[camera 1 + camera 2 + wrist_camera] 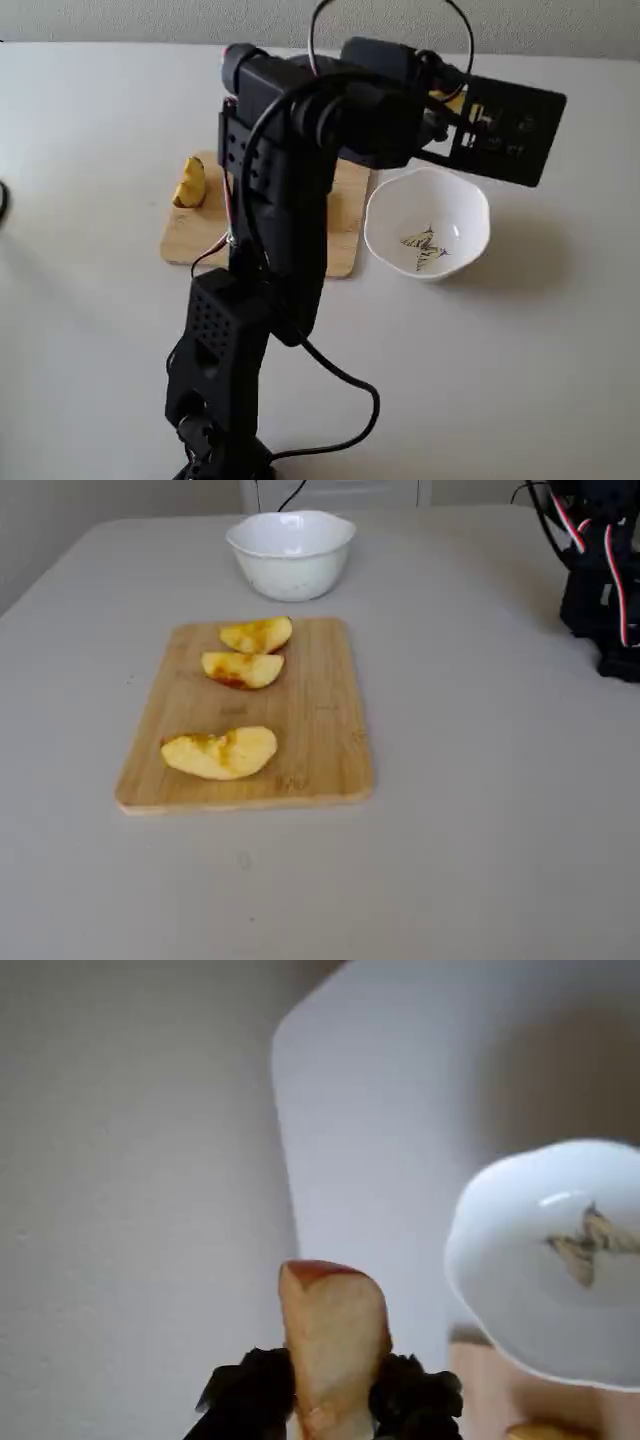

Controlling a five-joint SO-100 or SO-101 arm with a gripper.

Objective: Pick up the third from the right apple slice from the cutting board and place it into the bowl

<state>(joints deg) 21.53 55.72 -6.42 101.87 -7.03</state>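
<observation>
My gripper (335, 1392) is shut on an apple slice (335, 1332), a pale wedge with a reddish skin edge that stands up between the black fingers. In the wrist view the white bowl (470, 1260) with its butterfly mark lies to the right of the slice and higher up in the picture. In a fixed view the gripper (452, 100) hangs in the air above the bowl's (374, 215) far rim, with a bit of yellow showing in it. The wooden cutting board (320, 740) lies beside the bowl (290, 575).
Three more apple slices lie on the board: one near the bowl (256, 634), one behind it (242, 668) and one at the near end (220, 753). The arm's body (280, 200) hides most of the board (190, 240). The arm's base (605, 590) stands at the right.
</observation>
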